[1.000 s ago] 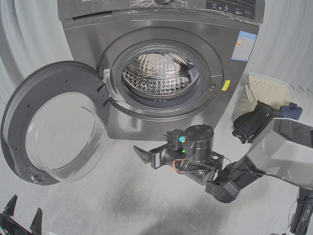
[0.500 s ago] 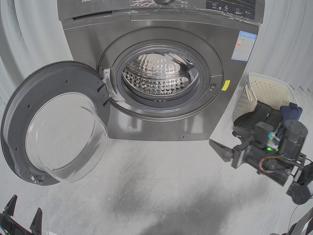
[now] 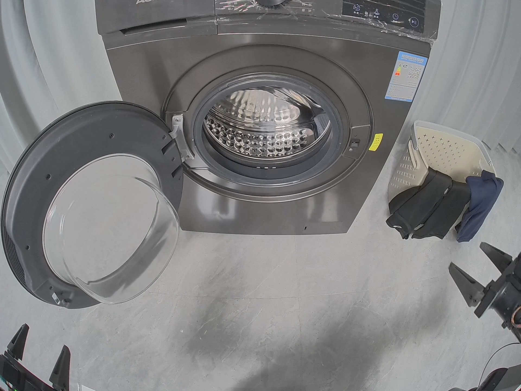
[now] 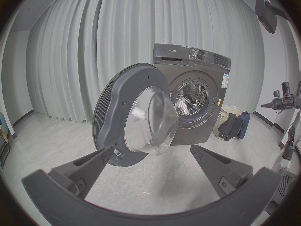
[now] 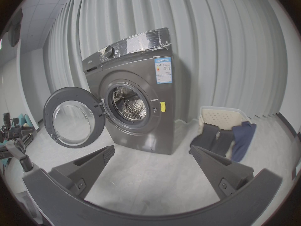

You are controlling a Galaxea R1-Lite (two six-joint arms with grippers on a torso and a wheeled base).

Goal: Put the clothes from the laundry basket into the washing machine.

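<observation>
Dark clothes [image 3: 429, 205] hang over the front rim of the laundry basket [image 3: 446, 146], just right of the washing machine [image 3: 163, 66], whose door [image 3: 59, 153] stands open. The right gripper [image 3: 467, 256] hovers near the basket, jaws released; the left gripper [image 3: 43, 339], well apart, is likewise released.

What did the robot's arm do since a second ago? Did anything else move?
The right gripper swung from before the grey washing machine to the robot's right, past the white plastic laundry basket, open and empty. The round door, the black and navy clothes on the basket rim and the left gripper stayed put.
</observation>
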